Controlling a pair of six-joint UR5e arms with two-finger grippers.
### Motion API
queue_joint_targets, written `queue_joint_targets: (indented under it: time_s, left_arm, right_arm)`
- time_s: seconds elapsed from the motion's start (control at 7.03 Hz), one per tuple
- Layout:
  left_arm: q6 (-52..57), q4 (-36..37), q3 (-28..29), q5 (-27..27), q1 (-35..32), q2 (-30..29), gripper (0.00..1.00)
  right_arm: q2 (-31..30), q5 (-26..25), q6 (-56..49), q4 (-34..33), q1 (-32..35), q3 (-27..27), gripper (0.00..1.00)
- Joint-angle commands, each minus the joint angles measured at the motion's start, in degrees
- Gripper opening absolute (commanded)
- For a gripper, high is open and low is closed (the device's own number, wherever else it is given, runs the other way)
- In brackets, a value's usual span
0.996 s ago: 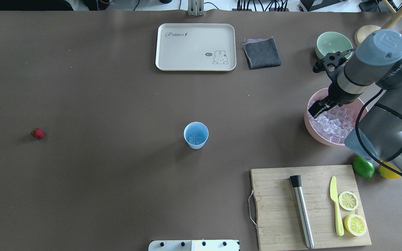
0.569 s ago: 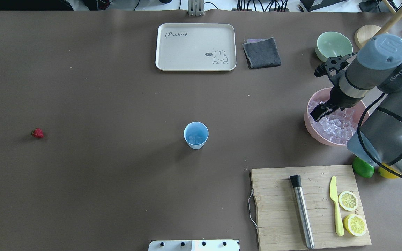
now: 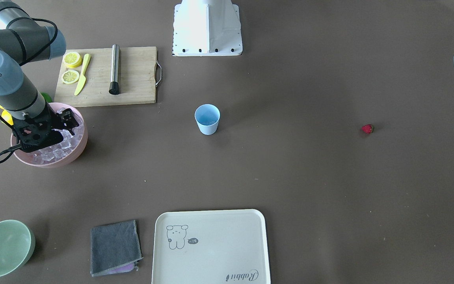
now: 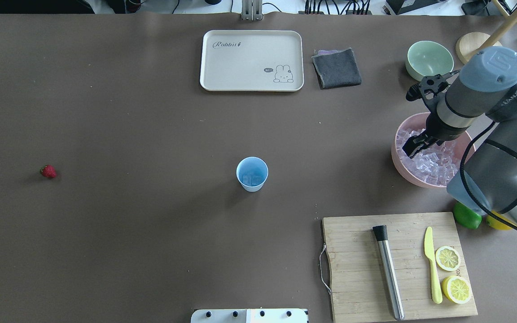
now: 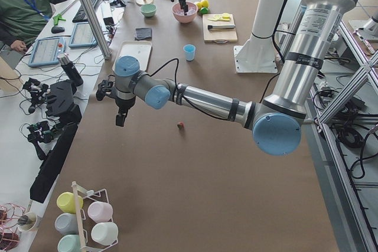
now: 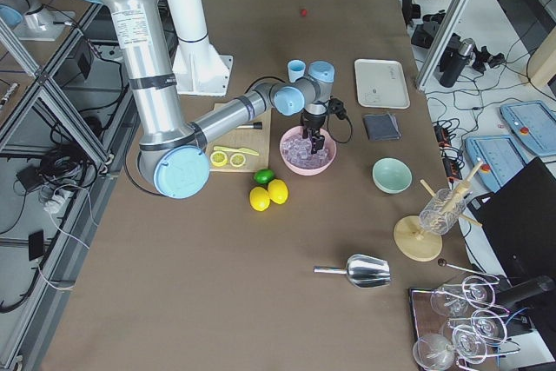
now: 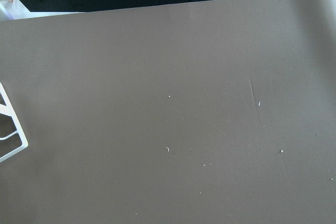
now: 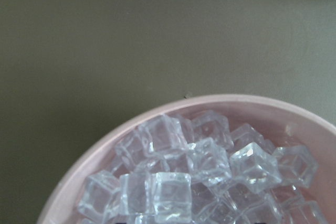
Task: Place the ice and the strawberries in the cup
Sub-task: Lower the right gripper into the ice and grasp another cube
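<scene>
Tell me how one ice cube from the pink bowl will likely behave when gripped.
The ice looks smooth and glossy, so a cube may slip when squeezed. Cubes lie heaped loosely in the bowl, so neighbours will probably shift. Being small, each is likely light.

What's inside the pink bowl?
The pink bowl is piled with clear ice cubes. The right end effector hangs over them, covering some; the bowl's bottom is buried, so unseen.
</scene>
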Motion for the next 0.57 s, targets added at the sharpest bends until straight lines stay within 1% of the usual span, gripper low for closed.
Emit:
queue_joint_targets:
  time_s: [0.0,0.43]
  left_arm:
    - [0.0,0.0,0.2,0.1,0.2,-0.5,0.97]
    - [0.0,0.1,0.2,0.1,0.3,-0.6,0.97]
  right_arm:
    - [0.1,-0.1,0.0,0.0,-0.4,-0.2,0.4]
    - [0.0,-0.1,0.0,0.0,-0.6,-0.4,0.39]
